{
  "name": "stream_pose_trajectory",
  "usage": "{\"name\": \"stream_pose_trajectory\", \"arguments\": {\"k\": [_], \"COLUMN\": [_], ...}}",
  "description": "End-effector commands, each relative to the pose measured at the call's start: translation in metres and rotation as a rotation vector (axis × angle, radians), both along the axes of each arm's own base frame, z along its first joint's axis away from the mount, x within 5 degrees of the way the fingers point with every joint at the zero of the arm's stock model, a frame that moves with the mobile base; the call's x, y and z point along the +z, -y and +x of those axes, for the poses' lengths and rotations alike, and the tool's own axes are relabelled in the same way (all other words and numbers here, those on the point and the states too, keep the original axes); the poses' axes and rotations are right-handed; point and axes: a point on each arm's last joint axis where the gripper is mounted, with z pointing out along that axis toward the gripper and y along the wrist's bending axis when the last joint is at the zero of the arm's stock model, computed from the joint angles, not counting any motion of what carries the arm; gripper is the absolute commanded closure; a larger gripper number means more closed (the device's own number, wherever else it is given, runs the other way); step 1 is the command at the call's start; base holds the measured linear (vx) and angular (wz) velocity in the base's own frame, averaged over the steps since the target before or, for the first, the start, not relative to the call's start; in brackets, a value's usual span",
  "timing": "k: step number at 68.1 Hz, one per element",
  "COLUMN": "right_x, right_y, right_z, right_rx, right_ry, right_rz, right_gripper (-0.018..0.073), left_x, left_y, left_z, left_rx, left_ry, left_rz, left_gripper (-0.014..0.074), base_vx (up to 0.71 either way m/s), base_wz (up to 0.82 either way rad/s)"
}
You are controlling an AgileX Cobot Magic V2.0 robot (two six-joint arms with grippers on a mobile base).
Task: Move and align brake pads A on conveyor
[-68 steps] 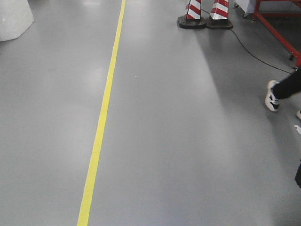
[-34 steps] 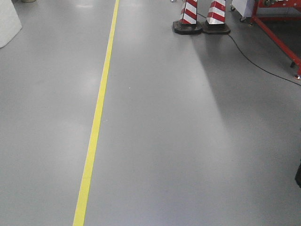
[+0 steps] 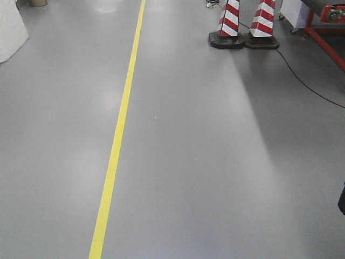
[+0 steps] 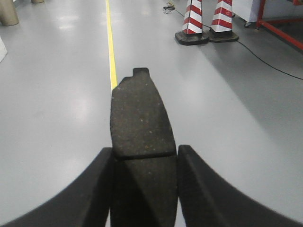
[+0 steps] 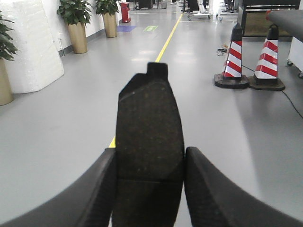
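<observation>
Over open grey floor (image 3: 215, 162), the left gripper (image 4: 144, 153) pinches one brake pad (image 4: 141, 118) and the right gripper (image 5: 149, 156) pinches a second brake pad (image 5: 149, 118), both pointing forward. Neither pad is laid down yet and no conveyor shows plainly, so placing and aligning are likely still to do. Ahead the room is wide, with only the striped cones (image 3: 245, 24) and a cable (image 3: 302, 75) crowding the right side.

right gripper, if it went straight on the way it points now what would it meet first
Nothing close, it seems. The right gripper is shut on a brake pad jutting ahead; beyond its tip lies bare grey floor along the yellow line. The striped cones stand off to the right. Depth is unclear.
</observation>
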Motion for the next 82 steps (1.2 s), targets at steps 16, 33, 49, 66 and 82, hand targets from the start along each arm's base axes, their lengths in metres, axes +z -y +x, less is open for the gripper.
{"name": "stream_pose_trajectory", "arguments": {"k": [16, 33, 49, 66, 82], "right_x": [0.0192, 0.0192, 0.0192, 0.0192, 0.0193], "right_y": [-0.0003, -0.0003, -0.0003, -0.0003, -0.0003], "right_z": [0.0002, 0.0002, 0.0002, 0.0002, 0.0002], "right_rx": [0.003, 0.003, 0.003, 0.003, 0.003], "right_ry": [0.128, 0.128, 0.128, 0.128, 0.129], "right_rz": [0.014, 0.014, 0.014, 0.014, 0.015], "right_gripper": [0.0536, 0.0536, 0.0536, 0.0536, 0.0536], "left_x": [0.0177, 0.0177, 0.0179, 0.0179, 0.0179], "left_y": [0.0002, 0.0002, 0.0002, 0.0002, 0.0002], "left_z": [0.0015, 0.0015, 0.0015, 0.0015, 0.0015], "left_rx": [0.002, 0.002, 0.002, 0.002, 0.002], "left_ry": [0.118, 0.118, 0.119, 0.119, 0.119], "left_rz": [-0.022, -0.022, -0.022, -0.022, -0.022], "left_gripper": [0.0524, 0.0524, 0.0524, 0.0524, 0.0524], "base_vx": [0.47, 0.49, 0.49, 0.48, 0.48], "base_wz": [0.08, 0.03, -0.01, 0.0, 0.04]}}
